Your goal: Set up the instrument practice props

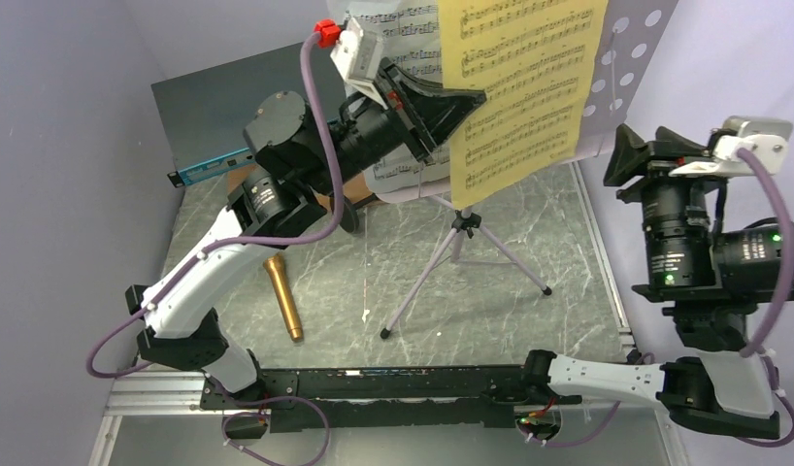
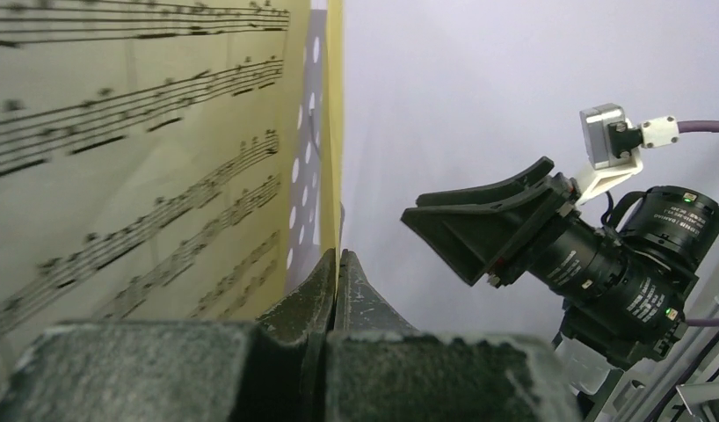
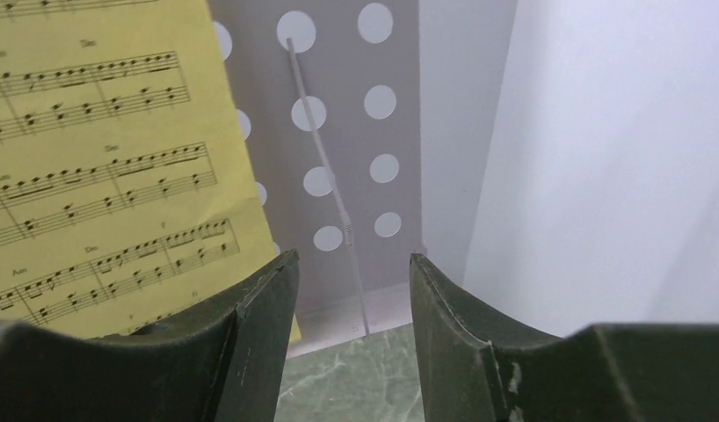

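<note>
Yellow sheet [image 1: 524,87] hangs on the lilac stand [image 1: 634,68], one edge pinched by the left tool [image 2: 337,277]; the right tool [image 3: 354,294] gapes empty beside the stand (microphone [image 1: 284,299] lies on the desk [image 1: 558,233]).

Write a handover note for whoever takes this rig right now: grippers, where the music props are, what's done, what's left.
Left gripper: shut on the edge of the yellow sheet, which hangs against the music stand.
Right gripper: open, empty, by the stand's right side.
White sheet: on the stand, behind the yellow one.
Gold microphone: lying flat on the table, left of the tripod legs.
Done: stand upright, both sheets on it.
Left: release the yellow sheet, then probably mount the microphone on its mic stand, which I cannot make out in these views.
</note>
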Motion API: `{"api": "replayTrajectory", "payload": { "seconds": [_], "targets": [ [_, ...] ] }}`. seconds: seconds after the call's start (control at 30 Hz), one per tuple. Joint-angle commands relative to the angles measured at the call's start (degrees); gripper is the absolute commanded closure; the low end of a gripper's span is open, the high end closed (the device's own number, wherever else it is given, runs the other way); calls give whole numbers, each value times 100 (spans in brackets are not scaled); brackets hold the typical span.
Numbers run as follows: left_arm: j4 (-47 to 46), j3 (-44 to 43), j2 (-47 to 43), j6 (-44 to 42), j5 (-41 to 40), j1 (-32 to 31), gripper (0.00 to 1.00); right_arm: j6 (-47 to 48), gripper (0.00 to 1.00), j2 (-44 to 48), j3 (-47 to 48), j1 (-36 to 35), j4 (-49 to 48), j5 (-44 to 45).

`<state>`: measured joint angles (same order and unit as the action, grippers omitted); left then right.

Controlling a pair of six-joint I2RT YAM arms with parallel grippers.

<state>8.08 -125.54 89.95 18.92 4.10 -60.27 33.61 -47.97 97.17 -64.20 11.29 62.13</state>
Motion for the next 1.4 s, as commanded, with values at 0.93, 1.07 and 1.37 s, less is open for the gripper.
{"api": "replayTrajectory", "payload": {
  "seconds": [0.93,1.07,1.37],
  "targets": [
    [-87,-95,-73,-1212,-1511,-901,100,1026,43,-1081,262,678,-1315,-279],
    [-171,80,-169,-1196,-1534,-899,100,693,42,-929,22,854,-676,-204],
    [49,-168,-60,-1215,-1426,-900,100,757,45,-640,-547,917,-792,83]
  ]
}}
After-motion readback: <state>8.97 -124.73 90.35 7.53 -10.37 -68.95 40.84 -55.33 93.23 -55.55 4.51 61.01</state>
